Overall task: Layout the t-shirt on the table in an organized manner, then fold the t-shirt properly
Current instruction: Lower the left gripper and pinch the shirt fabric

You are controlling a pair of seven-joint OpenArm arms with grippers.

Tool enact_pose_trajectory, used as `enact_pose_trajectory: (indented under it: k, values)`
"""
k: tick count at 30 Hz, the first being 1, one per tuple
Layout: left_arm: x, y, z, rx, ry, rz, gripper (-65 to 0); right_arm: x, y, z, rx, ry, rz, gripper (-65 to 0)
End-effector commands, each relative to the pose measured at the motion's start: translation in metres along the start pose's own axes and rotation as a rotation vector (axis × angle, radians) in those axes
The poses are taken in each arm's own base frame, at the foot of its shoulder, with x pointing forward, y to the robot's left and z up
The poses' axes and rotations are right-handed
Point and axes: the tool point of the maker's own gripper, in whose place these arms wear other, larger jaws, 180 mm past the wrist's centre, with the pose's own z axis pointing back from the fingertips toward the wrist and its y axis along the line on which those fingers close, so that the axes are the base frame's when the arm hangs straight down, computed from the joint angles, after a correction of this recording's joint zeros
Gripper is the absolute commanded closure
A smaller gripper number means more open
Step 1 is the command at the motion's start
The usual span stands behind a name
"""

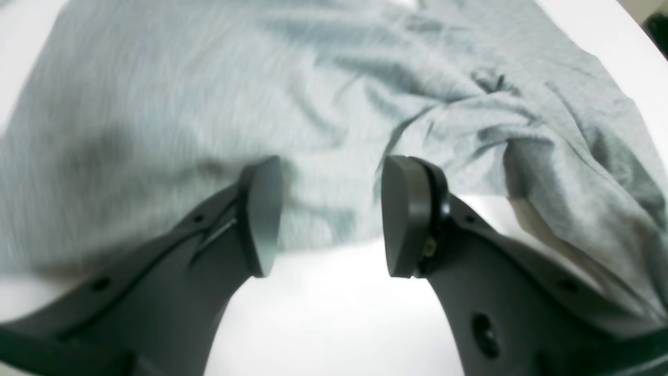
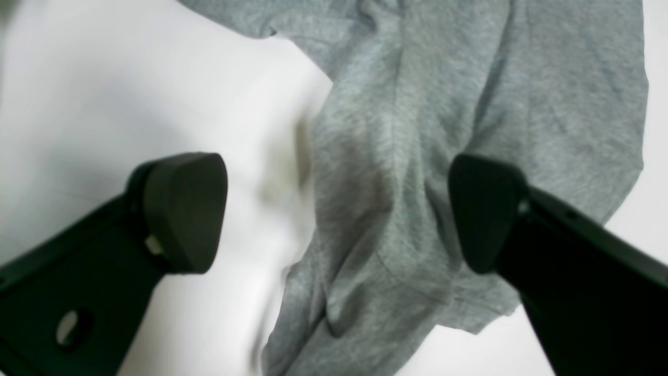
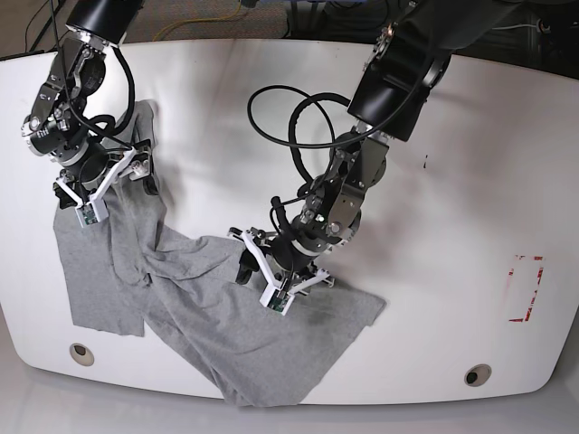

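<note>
Crumpled heather-grey cotton t-shirt (image 3: pixel 226 334) is sprawling diagonally, ten o'clock to five, across the glossy white table (image 3: pixel 434 226); left gripper (image 3: pixel 282 271), half-spread and empty, is hovering mid-cloth, nearer than the wide-spread right gripper (image 3: pixel 98 185) at ten.

Behind the far edge of the desk (image 3: pixel 226 54) a strip of brownish floor (image 3: pixel 181 23) is visible, with a yellow cable (image 3: pixel 210 15) and some dark cables (image 3: pixel 41 23) lying on it. The light is bright and even, and it gives soft reflections on the glossy surface.
</note>
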Motion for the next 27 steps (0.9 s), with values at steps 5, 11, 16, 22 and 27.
enact_pose_trajectory:
  k: [5,11,16,22,27]
  values:
    - [0.016,0.031,-0.028,0.053,0.023,-0.06,-27.4,0.017,-0.005,0.006,-0.011,-0.054,0.019,-65.0]
    - [0.008,0.059,-0.043,0.095,0.037,-0.031,-27.4,0.017,-0.005,0.006,-0.011,-0.054,0.019,-65.0]
    - [-0.001,0.073,-0.05,0.11,0.074,-0.008,-27.4,0.016,-0.006,0.006,-0.013,-0.054,0.018,-65.0]
    - [-0.026,0.077,-0.052,0.117,0.135,-0.054,-27.5,0.017,-0.005,0.006,-0.012,-0.055,0.017,-65.0]
    - [-0.049,0.085,-0.049,0.137,0.193,-0.045,-27.5,0.017,-0.005,0.006,-0.012,-0.055,0.017,-65.0]
